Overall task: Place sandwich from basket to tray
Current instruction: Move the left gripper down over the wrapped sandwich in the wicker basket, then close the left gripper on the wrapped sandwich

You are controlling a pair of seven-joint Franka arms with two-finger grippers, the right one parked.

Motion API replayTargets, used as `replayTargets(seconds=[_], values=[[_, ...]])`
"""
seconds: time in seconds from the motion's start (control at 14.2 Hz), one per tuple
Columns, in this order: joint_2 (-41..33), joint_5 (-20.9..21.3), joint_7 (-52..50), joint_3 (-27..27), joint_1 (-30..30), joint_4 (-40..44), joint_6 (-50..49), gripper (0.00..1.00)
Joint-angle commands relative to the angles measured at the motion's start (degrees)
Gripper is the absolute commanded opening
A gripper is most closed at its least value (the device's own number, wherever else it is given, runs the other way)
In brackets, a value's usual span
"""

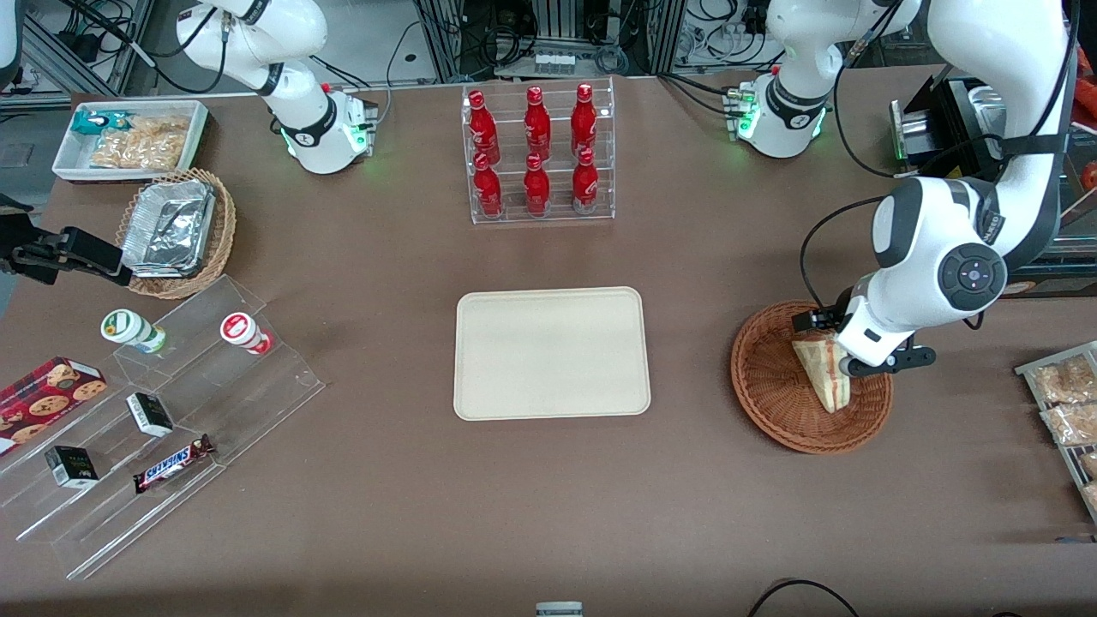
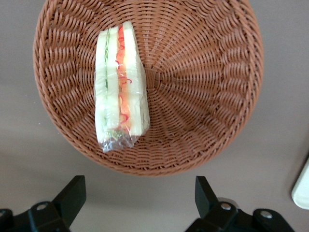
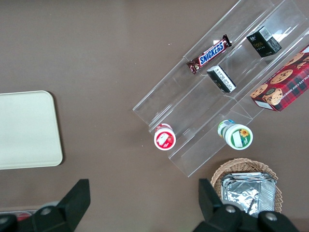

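Note:
The sandwich [image 1: 823,377], a plastic-wrapped wedge of white bread with red and green filling, lies in the reddish-brown wicker basket [image 1: 771,386] toward the working arm's end of the table. The wrist view shows the sandwich [image 2: 120,82] on its side, off the basket's [image 2: 207,96] centre. My left gripper [image 1: 861,356] hangs above the basket's rim. It is open and empty [image 2: 139,198], its fingers wide apart over the basket. The beige tray [image 1: 548,351] lies empty at the table's middle. A corner of it shows in the wrist view [image 2: 301,188].
A clear rack of red bottles [image 1: 538,154] stands farther from the front camera than the tray. A rack of snack packets [image 1: 1067,403] sits at the working arm's end. A tan basket with foil containers [image 1: 176,231], a white bin [image 1: 128,137] and stepped acrylic shelves [image 1: 163,411] lie toward the parked arm's end.

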Motion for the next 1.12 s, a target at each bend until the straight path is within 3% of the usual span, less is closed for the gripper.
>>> replayTargets(seconds=[0.0, 0.7, 0.77, 0.84, 0.91, 0.98, 1.05], values=[[1.8, 0.4, -1.4, 1.3, 1.1, -0.7, 3.8, 1.00], [8.6, -0.2, -4.9, 1.4, 3.4, -3.6, 12.8, 0.99], [9.0, -0.3, -5.9, 1.4, 3.4, -3.6, 13.1, 0.82], [9.1, -0.2, -7.2, 1.3, 3.4, -3.5, 13.1, 0.48], [8.8, -0.2, -7.4, 1.3, 3.4, -3.3, 12.9, 0.28], [8.5, -0.2, -7.5, 1.3, 3.3, -2.9, 12.3, 0.14], [8.4, -0.3, -7.5, 1.3, 3.3, -2.4, 12.1, 0.11]])
